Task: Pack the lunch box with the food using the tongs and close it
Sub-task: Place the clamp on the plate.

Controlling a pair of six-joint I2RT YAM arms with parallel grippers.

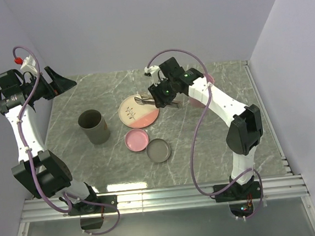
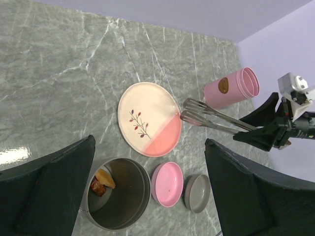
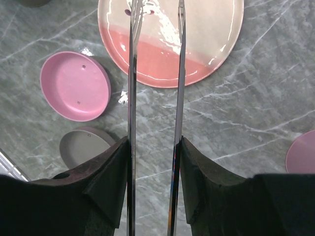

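My right gripper (image 3: 154, 147) is shut on the silver tongs (image 3: 132, 93), one finger pressed against the outside of each arm. The tongs' tips (image 1: 140, 100) hover over the pink-and-cream plate (image 1: 137, 111), which carries no food. Two food chunks (image 2: 102, 181), one orange and one brown, lie inside the grey round lunch box (image 2: 129, 196), which stands open at the left of the plate (image 2: 149, 119). My left gripper (image 2: 150, 142) is open and empty, held high above the table's left rear (image 1: 60, 83).
A pink round lid (image 1: 137, 139) and a grey round lid (image 1: 158, 150) lie side by side in front of the plate. A pink cylindrical container (image 2: 231, 88) stands upright behind the right arm. Walls close off the back and both sides.
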